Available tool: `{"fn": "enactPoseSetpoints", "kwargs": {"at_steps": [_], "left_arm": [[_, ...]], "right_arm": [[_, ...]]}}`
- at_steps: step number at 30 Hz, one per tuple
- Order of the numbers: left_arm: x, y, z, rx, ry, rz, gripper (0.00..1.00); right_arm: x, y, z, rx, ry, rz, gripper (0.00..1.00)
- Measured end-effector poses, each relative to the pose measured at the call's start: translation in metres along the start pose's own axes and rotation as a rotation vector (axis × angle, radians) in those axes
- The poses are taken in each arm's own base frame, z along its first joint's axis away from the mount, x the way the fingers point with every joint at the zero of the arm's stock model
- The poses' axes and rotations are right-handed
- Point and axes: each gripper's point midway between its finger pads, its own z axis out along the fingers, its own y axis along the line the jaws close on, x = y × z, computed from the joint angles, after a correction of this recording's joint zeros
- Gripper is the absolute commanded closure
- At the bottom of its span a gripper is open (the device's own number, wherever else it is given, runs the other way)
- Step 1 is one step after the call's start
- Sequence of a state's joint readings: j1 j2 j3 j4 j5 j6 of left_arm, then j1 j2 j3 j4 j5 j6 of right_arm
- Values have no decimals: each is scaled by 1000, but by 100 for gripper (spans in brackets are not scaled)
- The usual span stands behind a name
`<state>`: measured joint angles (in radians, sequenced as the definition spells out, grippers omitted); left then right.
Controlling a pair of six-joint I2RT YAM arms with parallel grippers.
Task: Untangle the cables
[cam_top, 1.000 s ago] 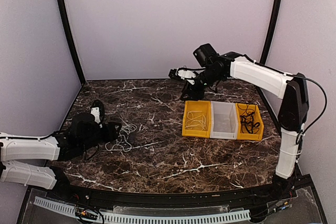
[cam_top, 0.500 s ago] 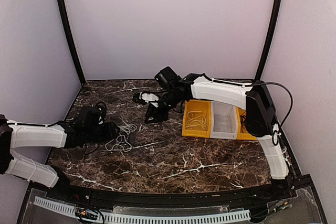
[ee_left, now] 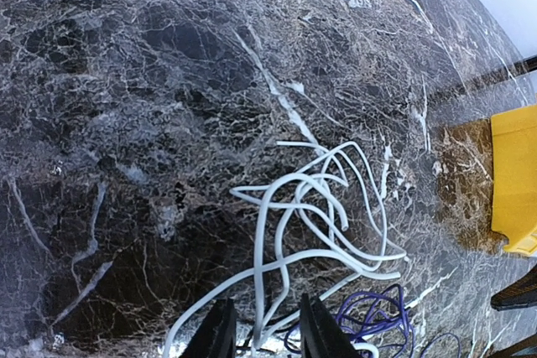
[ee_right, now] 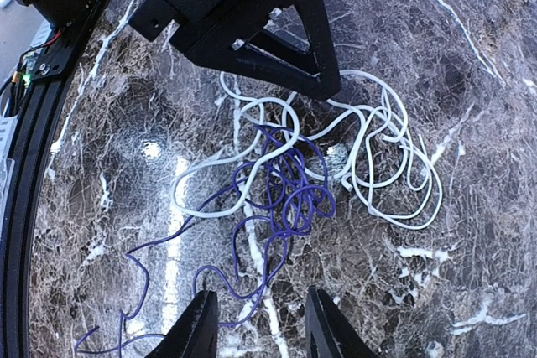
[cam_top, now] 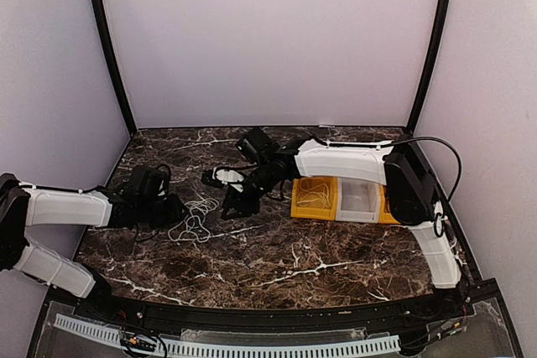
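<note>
Cables (cam_top: 195, 219): thin round cords, white and purple, looped in a loose tangle on the glossy, white-veined dark marble tabletop (ee_left: 126, 81). Left tool (ee_left: 265, 303): narrowly parted, one white strand (ee_left: 258, 266) framed between its jaws, nothing clamped. Right tool (ee_right: 260, 293): half open, empty, held above the purple strands (ee_right: 289, 199).
</note>
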<state>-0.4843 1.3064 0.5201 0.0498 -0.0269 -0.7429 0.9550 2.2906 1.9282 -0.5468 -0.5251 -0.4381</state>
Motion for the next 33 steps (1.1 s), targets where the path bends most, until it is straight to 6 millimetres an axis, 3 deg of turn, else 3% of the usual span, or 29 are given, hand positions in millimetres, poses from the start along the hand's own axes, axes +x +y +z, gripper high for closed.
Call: {"fn": "enactPoseSetpoints", "kwargs": {"at_steps": [4,9,15,19,24,27,33], "left_arm": [[2,1,2,-2,11,5,81],[5,2,6,-6,30,24,97],[-1,-16,2,54,47,63,100],[-19,-50,-20,163,15,97,100],[-48,-102,-70,338,-62,147,100],[-60,-119,-94,396,-94,166,100],[-70,-134,-126,460,-123,169,100]], "right_arm": [[1,0,2,-1,-5,11,62],[-1,-1,1,4,-14,16,61],[-4,2,-5,12,-24,14,50],[-13,7,-20,30,-55,-3,42],[-46,10,-50,70,-143,-58,40],[-64,9,-68,95,-192,-68,39],[-97,-1,-91,126,-285,-68,32]]}}
